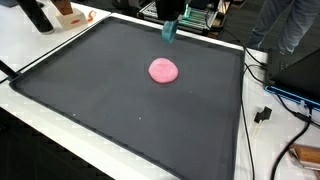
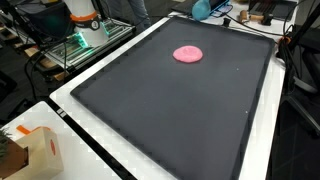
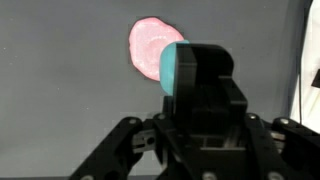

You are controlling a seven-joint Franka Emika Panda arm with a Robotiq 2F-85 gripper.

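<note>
The end effector (image 1: 170, 30) is hanging above the middle of the black mat (image 1: 90, 95), its fingers clamping a teal object (image 3: 172, 63), well above the pink dough (image 1: 163, 70).

Mat: there's a big black mat (image 1: 100, 100), lying flat and covering almost the whole top.
Table: the white table (image 1: 40, 125) shows only as a border round it.
Box: a cardboard box (image 2: 38, 150) sits on a corner, off the mat.
Cables: black cables (image 1: 262, 113) trail along one edge.
Rack: a green-lit rack (image 2: 85, 38) stands beyond the table.
Bystander: a bystander (image 1: 290, 25) in jeans stands at the far side.
</note>
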